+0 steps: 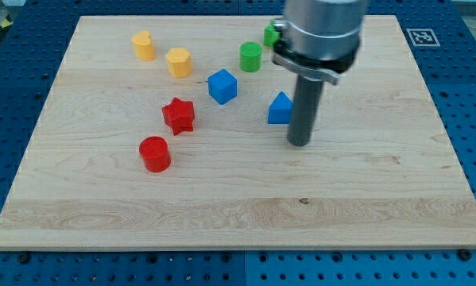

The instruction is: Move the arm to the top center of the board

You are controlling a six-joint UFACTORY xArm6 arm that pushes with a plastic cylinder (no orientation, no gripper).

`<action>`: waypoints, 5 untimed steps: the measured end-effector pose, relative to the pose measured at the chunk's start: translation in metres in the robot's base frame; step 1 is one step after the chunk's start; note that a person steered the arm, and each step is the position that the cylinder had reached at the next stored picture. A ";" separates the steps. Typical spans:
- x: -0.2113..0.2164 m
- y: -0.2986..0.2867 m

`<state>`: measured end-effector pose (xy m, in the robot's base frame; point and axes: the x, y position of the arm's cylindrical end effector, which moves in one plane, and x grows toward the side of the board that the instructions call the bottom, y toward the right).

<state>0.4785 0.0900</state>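
- My tip (pixel 299 143) rests on the counter (pixel 365 199), just right of and below the blue triangular block (pixel 279 109).
- No claw shows, so I cannot tell its state.

Dark rod, upright; my tip (pixel 299 143) resting on pale wooden board (pixel 365 199), at four o'clock of blue block (pixel 280 109).

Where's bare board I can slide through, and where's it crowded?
Bare: the board right of my tip, and all below the red cylinder. Crowded: the upper middle, around the blue cube, blue block beside my tip, green cylinder, red star.
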 end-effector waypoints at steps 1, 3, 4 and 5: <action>-0.017 -0.019; -0.073 -0.032; -0.080 -0.031; -0.047 0.006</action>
<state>0.4319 0.0957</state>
